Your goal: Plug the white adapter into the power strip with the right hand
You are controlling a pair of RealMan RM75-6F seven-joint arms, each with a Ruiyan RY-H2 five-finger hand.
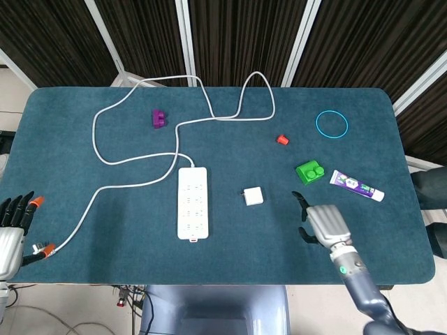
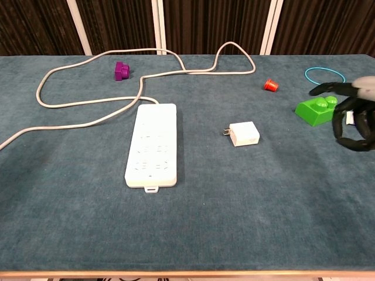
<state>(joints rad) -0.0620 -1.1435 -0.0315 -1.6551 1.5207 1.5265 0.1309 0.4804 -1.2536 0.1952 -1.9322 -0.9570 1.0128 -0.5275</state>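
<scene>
The white adapter (image 1: 253, 197) (image 2: 244, 134) lies flat on the blue table, its prongs pointing left toward the white power strip (image 1: 193, 203) (image 2: 152, 145). My right hand (image 1: 320, 220) (image 2: 353, 114) hovers open to the right of the adapter, apart from it, fingers spread and holding nothing. In the chest view it enters from the right edge beside the green block (image 2: 316, 109). My left hand (image 1: 14, 228) hovers at the table's near left corner, fingers apart, next to the cord's orange-tipped plug end (image 1: 46, 250).
The strip's grey cord (image 1: 133, 160) loops over the table's far left half. A purple block (image 1: 159, 118), a small red cap (image 1: 282, 139), a blue ring (image 1: 332, 124), the green block (image 1: 309, 172) and a toothpaste tube (image 1: 357, 185) lie around.
</scene>
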